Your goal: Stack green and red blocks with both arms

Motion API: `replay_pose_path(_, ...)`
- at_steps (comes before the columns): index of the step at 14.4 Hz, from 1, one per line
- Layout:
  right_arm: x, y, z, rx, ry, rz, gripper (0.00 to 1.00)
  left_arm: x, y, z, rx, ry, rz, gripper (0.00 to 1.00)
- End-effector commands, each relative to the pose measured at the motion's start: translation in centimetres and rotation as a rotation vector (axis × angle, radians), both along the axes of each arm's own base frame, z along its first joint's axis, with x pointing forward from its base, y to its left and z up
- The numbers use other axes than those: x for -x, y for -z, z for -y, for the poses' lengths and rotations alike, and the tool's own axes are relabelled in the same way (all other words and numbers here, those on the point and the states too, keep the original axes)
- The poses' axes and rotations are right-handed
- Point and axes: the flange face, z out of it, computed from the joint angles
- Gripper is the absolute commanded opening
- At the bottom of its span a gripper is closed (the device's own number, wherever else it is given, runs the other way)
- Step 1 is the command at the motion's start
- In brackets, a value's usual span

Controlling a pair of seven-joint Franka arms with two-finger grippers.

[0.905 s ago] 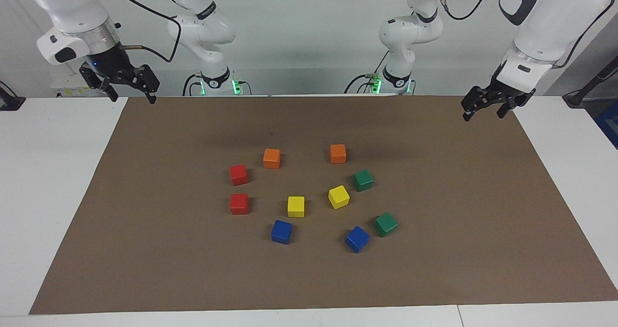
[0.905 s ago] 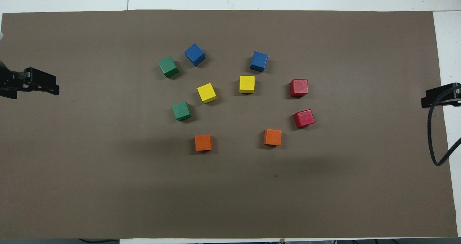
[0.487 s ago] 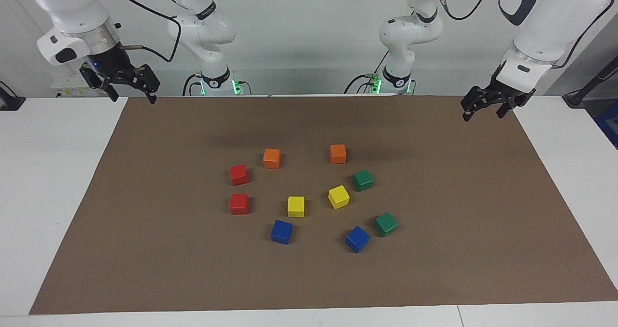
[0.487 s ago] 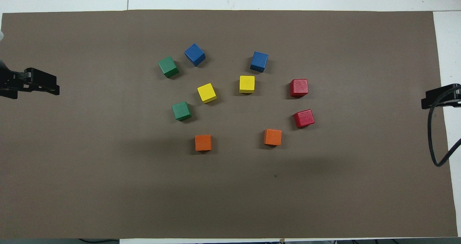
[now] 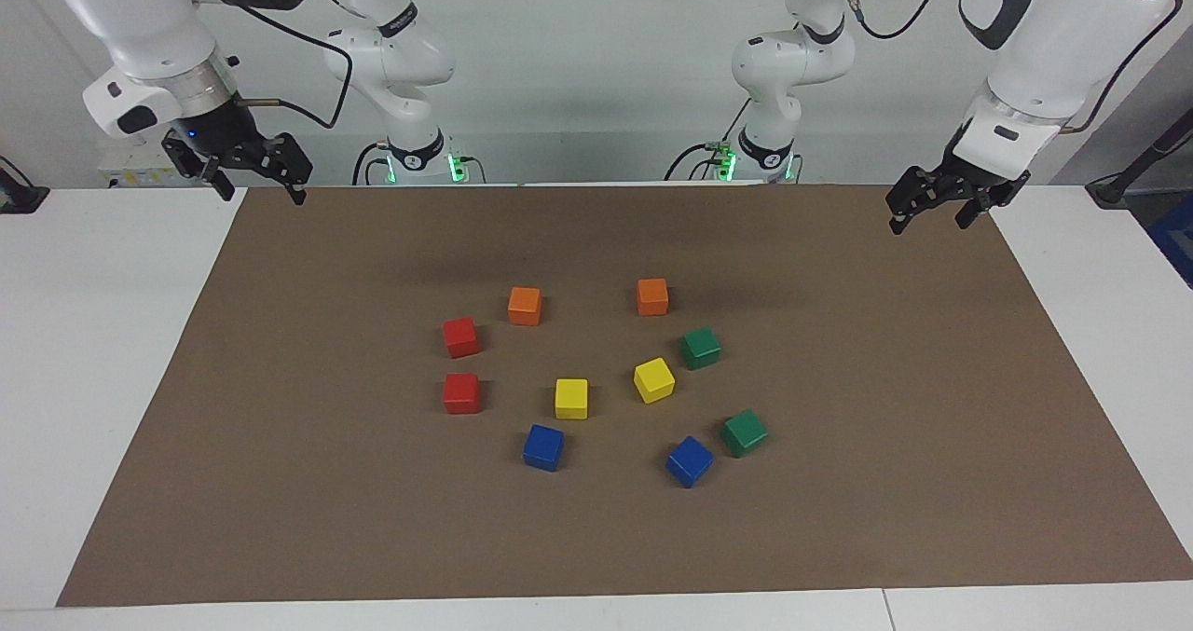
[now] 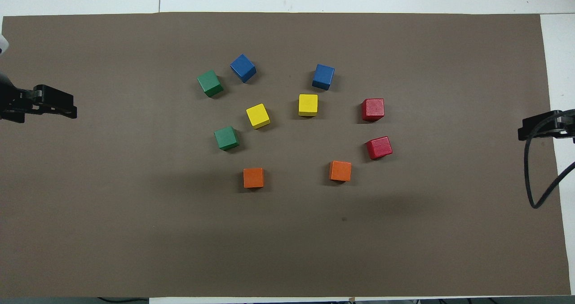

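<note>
Nothing is stacked yet; all ten cubes sit singly on the brown mat (image 5: pixel 280 407) covering the worktop. The two red blocks (image 5: pixel 460 336) (image 5: pixel 461 393) lie toward the right arm's end of the mat, so the right hand (image 5: pixel 259 184), fingers apart and empty above the mat's edge, is the likelier one to reach them. The two green blocks (image 5: pixel 700 348) (image 5: pixel 744 432) lie toward the left arm's end, under the reach of the left hand (image 5: pixel 932 213), also spread and empty. Two orange (image 5: pixel 525 306), two yellow (image 5: pixel 571 398) and two blue cubes (image 5: pixel 543 447) sit between.
</note>
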Motion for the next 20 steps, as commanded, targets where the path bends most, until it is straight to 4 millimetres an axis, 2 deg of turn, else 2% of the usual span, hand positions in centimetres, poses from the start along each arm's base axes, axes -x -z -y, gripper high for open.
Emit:
replay_pose_path(1, -0.1, 2.8, -0.6, -0.004, -0.021, 0.018, 1.0, 0.3, -0.3, 0.3, 0.009, -0.008, 0.015, 1.0)
replay_pose_path(2, -0.4, 3.9, -0.8, -0.008, -0.009, 0.017, 1.0, 0.7, 0.0, 0.8, 0.005, -0.005, 0.009, 1.0)
replay_pose_path(4, -1.0, 6.0, -3.2, -0.022, -0.012, 0.021, 1.0, 0.8, 0.4, 1.0, 0.006, -0.015, 0.014, 1.0)
replay_pose_path(6, -1.8, 7.6, -4.9, -0.021, 0.004, 0.004, 1.0, 1.1, 0.9, 2.5, 0.005, 0.013, 0.004, 1.0)
replay_pose_path(10, -3.2, 10.2, -9.1, -0.022, -0.002, 0.042, 1.0, 1.5, 1.4, 2.4, 0.0, 0.021, -0.015, 1.0)
replay_pose_path(16, -4.0, 14.6, -10.8, -0.021, -0.019, 0.033, 1.0, 1.4, 0.8, 2.5, -0.001, 0.008, 0.01, 1.0)
replay_pose_path(18, -4.6, 15.7, -12.9, -0.022, -0.002, 0.051, 1.0, 1.3, 0.9, 3.0, 0.001, 0.011, 0.023, 1.0)
replay_pose_path(20, -4.9, 16.8, -14.7, -0.024, 0.009, 0.063, 1.0, 1.2, 1.2, 3.3, 0.0, -0.082, 0.03, 1.0)
